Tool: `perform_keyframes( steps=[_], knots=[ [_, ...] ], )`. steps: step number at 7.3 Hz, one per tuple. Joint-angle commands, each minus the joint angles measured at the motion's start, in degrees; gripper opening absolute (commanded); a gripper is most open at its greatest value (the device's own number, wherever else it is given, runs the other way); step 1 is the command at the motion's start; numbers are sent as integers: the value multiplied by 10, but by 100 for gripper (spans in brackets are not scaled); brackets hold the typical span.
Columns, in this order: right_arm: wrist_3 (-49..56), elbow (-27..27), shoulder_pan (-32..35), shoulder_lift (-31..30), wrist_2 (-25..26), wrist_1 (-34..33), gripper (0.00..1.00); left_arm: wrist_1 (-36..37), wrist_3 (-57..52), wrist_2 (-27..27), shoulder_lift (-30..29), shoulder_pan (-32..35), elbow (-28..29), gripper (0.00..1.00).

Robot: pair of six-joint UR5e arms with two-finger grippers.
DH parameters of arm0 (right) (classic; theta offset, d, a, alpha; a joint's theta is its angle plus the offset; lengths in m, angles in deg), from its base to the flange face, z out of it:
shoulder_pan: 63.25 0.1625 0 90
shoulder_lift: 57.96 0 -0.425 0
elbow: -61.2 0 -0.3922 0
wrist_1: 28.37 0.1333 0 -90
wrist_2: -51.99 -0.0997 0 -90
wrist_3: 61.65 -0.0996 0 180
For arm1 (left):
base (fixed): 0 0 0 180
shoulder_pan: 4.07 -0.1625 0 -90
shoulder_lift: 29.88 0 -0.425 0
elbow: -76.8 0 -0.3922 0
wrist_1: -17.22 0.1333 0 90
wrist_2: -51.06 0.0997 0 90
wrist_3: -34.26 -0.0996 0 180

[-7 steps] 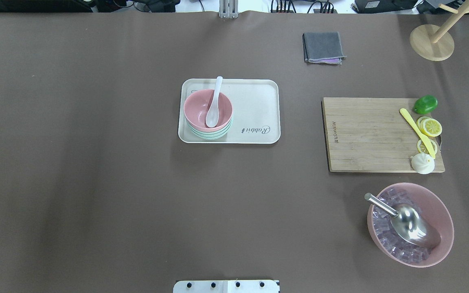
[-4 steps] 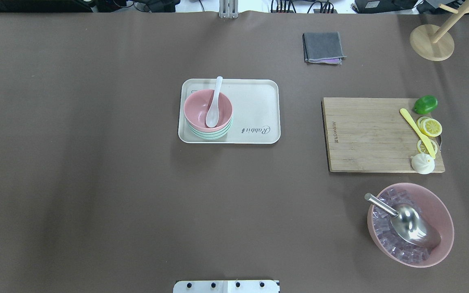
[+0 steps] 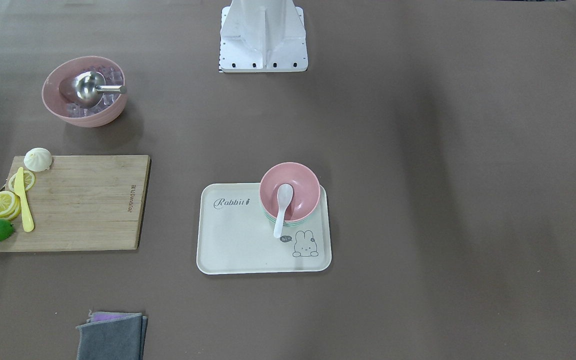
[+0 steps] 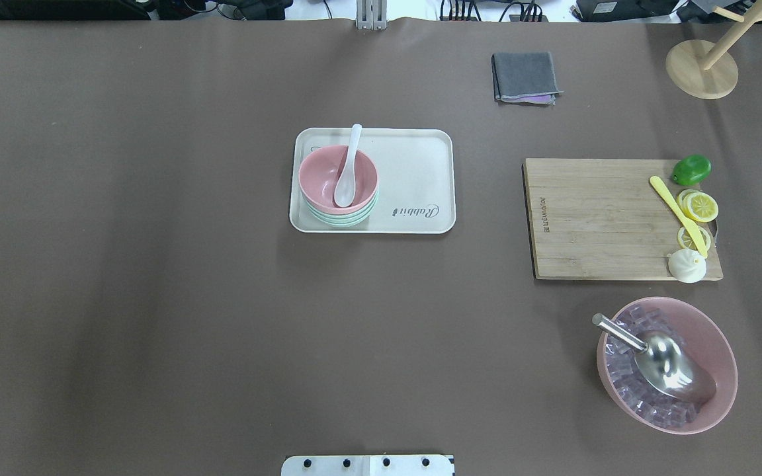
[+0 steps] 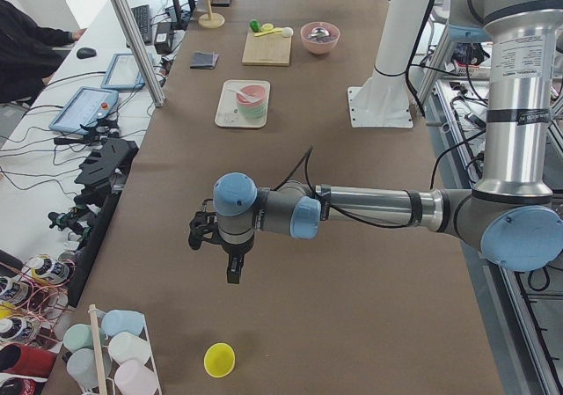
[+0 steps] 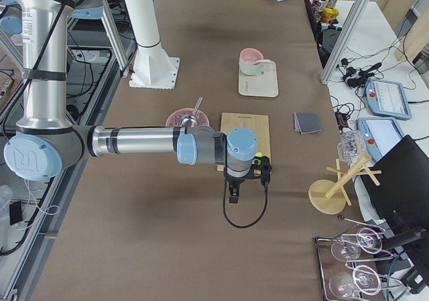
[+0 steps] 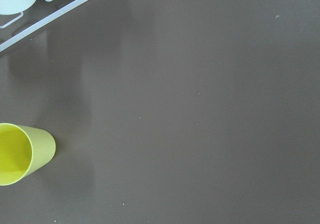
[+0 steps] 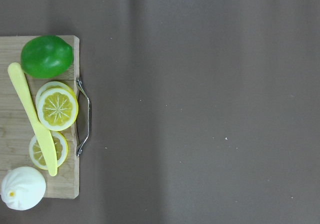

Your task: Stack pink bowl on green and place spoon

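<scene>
The pink bowl [image 4: 328, 173] sits nested on top of the green bowl [image 4: 342, 219] at the left end of the cream tray [image 4: 414, 172]. The white spoon [image 4: 348, 168] lies in the pink bowl with its handle over the far rim. The stack also shows in the front-facing view [image 3: 303, 186]. My left gripper [image 5: 232, 272] hangs over bare table far to my left, seen only in the exterior left view. My right gripper [image 6: 233, 194] hangs beside the cutting board's end, seen only in the exterior right view. I cannot tell whether either is open or shut.
A wooden cutting board [image 4: 592, 218] holds a lime, lemon slices, a yellow knife and a bun. A large pink bowl [image 4: 718, 350] holds ice and a metal scoop. A grey cloth [image 4: 525, 77] and a wooden stand [image 4: 701, 69] are at the back. A yellow cup [image 7: 20, 154] stands under my left wrist.
</scene>
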Motion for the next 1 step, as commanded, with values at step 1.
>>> perform_keyframes(
  steps=[1],
  knots=[
    [0,1,-1,0,-2,0,100,-1,0,-1,-1,0,0,98]
  ],
)
